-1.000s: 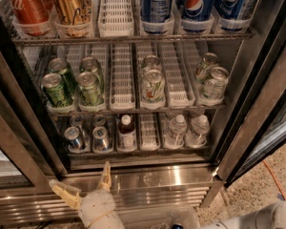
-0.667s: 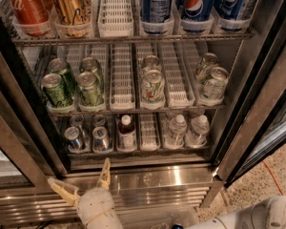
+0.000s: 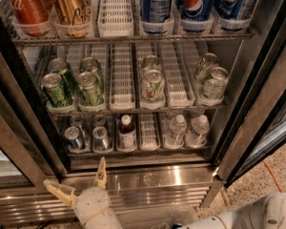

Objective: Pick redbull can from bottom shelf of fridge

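Several slim silver-and-blue redbull cans stand in two lanes at the left of the bottom shelf of the open fridge. The front two are the left can and the right can, with more behind them. My gripper is below and in front of the shelf, over the steel base, just beneath these cans. Its two yellowish fingers are spread wide: one finger points up toward the shelf and the other finger points left. It holds nothing.
A dark-labelled, white-capped bottle stands right of the redbull cans, and water bottles stand further right. Green cans stand at the left of the rack above, with Pepsi cans on top. The door frame stands at the left. My white arm link is at lower right.
The gripper has drifted slightly left and stays open. The white arm link at lower right has come further into view. The cans have not moved.
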Controlling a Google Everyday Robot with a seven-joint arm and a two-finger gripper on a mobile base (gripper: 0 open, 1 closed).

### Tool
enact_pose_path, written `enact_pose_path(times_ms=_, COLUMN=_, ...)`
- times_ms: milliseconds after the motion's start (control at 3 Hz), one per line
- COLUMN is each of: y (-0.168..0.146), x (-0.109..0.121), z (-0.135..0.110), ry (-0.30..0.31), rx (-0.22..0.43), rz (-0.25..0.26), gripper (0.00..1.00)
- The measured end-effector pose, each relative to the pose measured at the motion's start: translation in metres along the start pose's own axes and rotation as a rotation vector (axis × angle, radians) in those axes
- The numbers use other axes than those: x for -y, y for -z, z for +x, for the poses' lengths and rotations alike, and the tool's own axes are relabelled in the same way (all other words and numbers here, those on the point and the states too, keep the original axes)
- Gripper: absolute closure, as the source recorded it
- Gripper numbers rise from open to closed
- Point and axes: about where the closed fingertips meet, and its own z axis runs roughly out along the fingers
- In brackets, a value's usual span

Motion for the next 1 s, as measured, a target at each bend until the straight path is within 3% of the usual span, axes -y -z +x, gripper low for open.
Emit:
enact_pose_path(times_ms=667, y=-0.006, x=0.008, z=0.031, ry=0.101, rx=-0.095, rz=-0.044, gripper=0.00)
enact_pose_path(times_ms=1000, y=-0.009, x=0.019, z=0.037, ry=0.207, rx=-0.131, rz=-0.036, gripper=0.00)
